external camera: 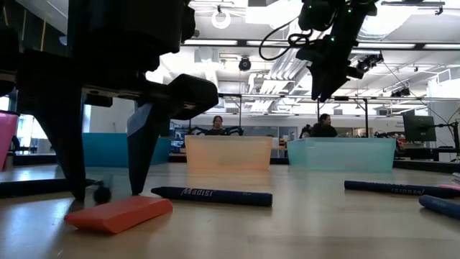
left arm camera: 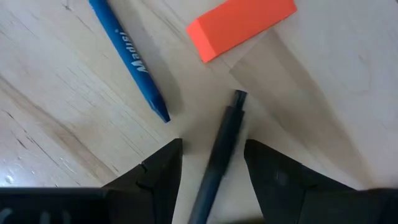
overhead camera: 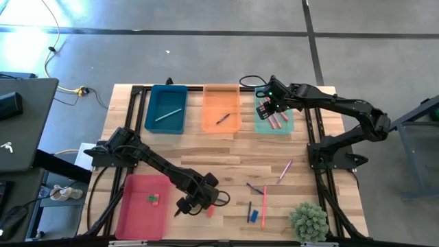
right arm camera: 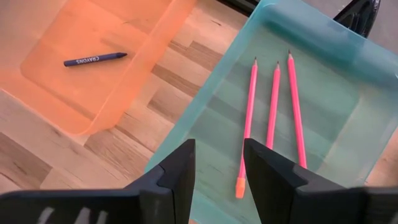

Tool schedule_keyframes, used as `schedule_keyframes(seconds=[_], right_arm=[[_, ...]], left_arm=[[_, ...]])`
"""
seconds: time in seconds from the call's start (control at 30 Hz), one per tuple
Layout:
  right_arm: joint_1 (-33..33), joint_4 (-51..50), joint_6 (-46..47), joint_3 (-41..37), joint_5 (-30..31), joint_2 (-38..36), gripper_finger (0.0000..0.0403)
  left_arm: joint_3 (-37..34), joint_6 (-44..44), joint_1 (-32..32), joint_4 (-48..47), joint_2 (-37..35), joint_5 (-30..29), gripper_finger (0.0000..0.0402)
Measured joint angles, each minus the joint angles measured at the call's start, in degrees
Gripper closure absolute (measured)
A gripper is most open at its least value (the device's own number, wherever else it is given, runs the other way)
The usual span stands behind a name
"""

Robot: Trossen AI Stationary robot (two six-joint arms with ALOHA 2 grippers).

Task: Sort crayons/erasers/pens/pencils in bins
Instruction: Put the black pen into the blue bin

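Observation:
My left gripper (overhead camera: pixel 184 206) is low over the table's near side, just right of the pink-red bin (overhead camera: pixel 137 218). It is open, its fingers standing on either side of a dark pen (left arm camera: pixel 221 146) that lies flat on the wood with gaps to both. An orange eraser (left arm camera: pixel 239 25) and a blue crayon (left arm camera: pixel 127 56) lie just beyond it. My right gripper (right arm camera: pixel 219 146) is open and empty, raised above the mint green bin (right arm camera: pixel 348 56), where three pink pencils (right arm camera: pixel 273 106) lie.
The teal bin (overhead camera: pixel 152 103) holds a silver pen (overhead camera: pixel 167 114) and the orange bin (overhead camera: pixel 209 103) a dark crayon (overhead camera: pixel 223 119). Small erasers (overhead camera: pixel 153 200) lie in the pink-red bin. Loose sticks (overhead camera: pixel 263 206) and a pink pencil (overhead camera: pixel 285 170) lie right of centre, near a small plant (overhead camera: pixel 309 221).

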Motion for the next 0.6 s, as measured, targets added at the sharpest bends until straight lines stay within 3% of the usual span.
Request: schedule_keyframes(seconds=[0.23, 0.6], right_arm=[[0.00, 0.00, -0.01, 0.00, 0.00, -0.01, 0.0274], [0.00, -0.01, 0.00, 0.00, 0.00, -0.01, 0.0274]], left_arm=[[-0.09, 0.04, 1.03, 0.25, 0.09, 0.68, 0.0244], [-0.13, 0.02, 1.38, 0.68, 0.20, 0.21, 0.0363]])
